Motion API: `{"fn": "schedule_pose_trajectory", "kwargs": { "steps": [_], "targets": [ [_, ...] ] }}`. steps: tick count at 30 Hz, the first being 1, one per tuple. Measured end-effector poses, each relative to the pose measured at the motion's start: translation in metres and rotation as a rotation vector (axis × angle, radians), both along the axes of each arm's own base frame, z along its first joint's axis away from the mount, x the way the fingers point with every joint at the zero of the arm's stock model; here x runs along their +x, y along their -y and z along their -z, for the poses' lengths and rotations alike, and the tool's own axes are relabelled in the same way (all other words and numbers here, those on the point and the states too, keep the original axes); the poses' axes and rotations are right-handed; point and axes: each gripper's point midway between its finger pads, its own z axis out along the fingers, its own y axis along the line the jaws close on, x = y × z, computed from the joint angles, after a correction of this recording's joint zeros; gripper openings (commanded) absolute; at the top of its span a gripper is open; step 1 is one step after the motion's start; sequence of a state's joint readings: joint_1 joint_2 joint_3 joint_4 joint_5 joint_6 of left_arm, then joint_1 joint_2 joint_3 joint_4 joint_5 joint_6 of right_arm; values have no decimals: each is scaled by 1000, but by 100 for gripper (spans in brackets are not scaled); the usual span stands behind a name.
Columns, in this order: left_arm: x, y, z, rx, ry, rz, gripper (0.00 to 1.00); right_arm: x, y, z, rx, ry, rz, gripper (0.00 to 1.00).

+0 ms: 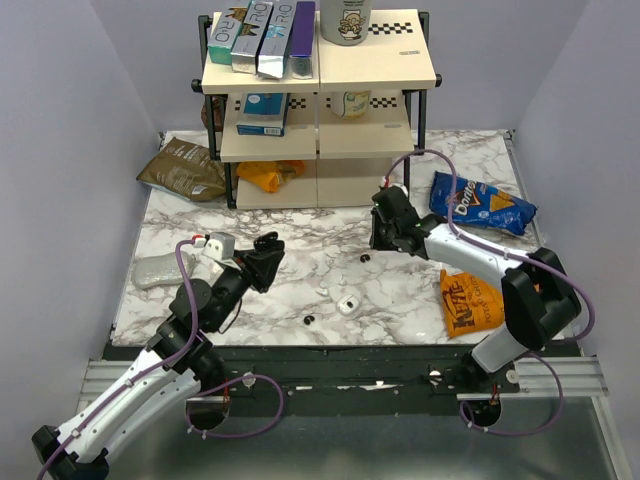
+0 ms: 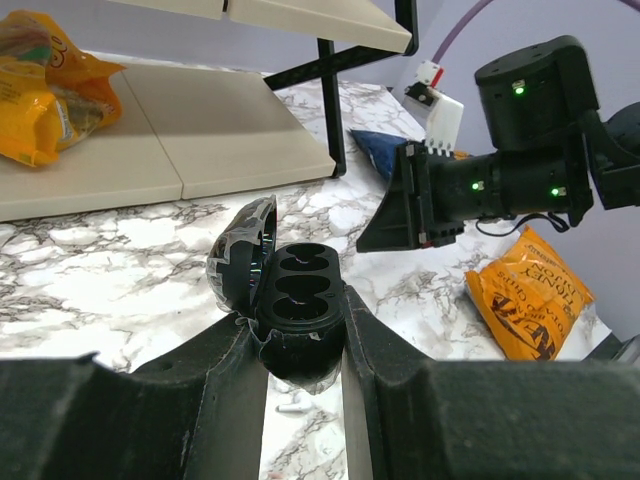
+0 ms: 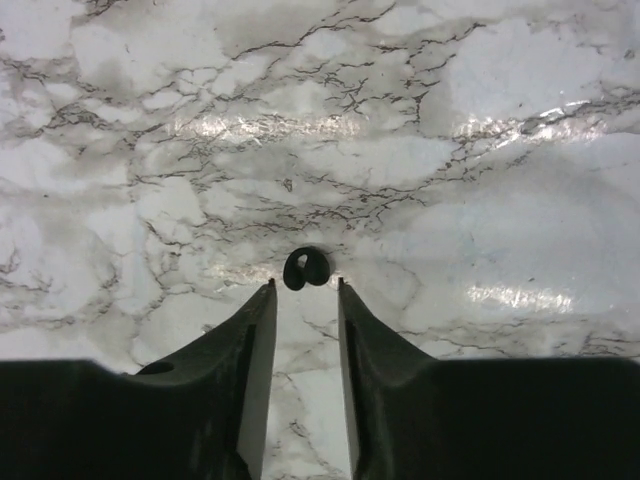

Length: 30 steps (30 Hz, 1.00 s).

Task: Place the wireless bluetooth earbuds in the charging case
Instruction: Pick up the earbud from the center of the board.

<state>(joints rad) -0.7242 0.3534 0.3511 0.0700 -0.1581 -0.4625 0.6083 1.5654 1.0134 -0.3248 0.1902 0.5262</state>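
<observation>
My left gripper (image 1: 265,258) is shut on the black charging case (image 2: 300,300) and holds it above the table. The case's lid (image 2: 243,262) is open, and its two wells look empty. The case also shows in the top view (image 1: 268,241). One tiny black earbud (image 3: 306,268) lies on the marble just beyond the tips of my right gripper (image 3: 306,285), which is open and pointing down at it. It also shows in the top view (image 1: 365,257), beside the right gripper (image 1: 373,247). A second black earbud (image 1: 309,320) lies near the table's front edge.
A small white case (image 1: 347,304) lies mid-table. A three-tier shelf (image 1: 320,110) stands at the back. A blue Doritos bag (image 1: 482,205) and an orange snack bag (image 1: 470,303) lie on the right. A brown bag (image 1: 185,168) and a grey object (image 1: 160,270) lie on the left.
</observation>
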Motion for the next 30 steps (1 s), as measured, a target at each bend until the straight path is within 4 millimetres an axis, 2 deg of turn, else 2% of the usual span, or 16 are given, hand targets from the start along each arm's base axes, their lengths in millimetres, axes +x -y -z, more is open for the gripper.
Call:
{"fn": "schedule_pose_trajectory", "kwargs": {
  "steps": [3,7,15,30],
  "targets": [
    [1,1,0,-5,-2,1,0,3,2,12,-47,-16,-28,1],
    [0,2,-1,-7,-2,3,0,3,7,30,-86,-52,-31,1],
    [0,2,-1,-11,-2,4,0,3,6,46,-97,-66,-38,1],
    [1,3,0,-20,-4,6,0,-3,-1,61,-73,-99,-78,1]
  ]
}}
